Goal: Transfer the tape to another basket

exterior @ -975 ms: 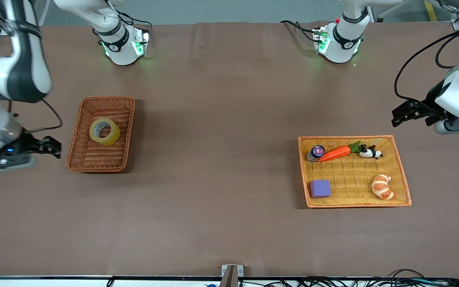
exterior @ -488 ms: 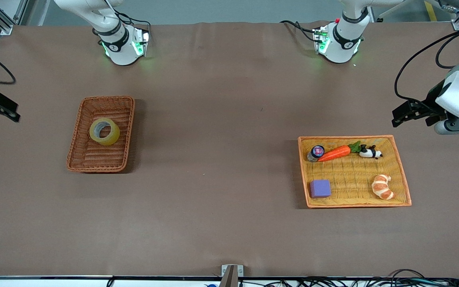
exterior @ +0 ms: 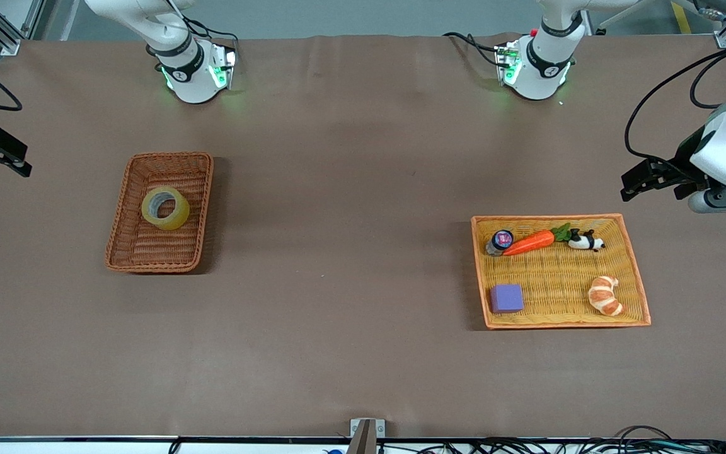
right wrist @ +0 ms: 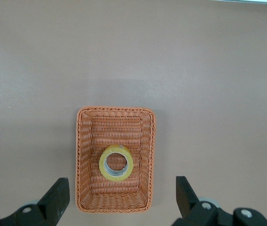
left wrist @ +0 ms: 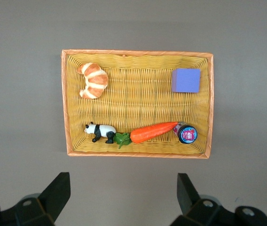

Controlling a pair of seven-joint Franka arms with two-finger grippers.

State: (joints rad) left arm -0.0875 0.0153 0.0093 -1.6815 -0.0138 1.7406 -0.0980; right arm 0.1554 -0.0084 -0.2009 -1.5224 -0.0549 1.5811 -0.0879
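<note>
Tape in basket, claws apart.

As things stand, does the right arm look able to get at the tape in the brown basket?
Probably yes. The tape lies uncovered in the basket, nothing on it. The right gripper, jaws open, is up off the table at the right arm's end.
</note>
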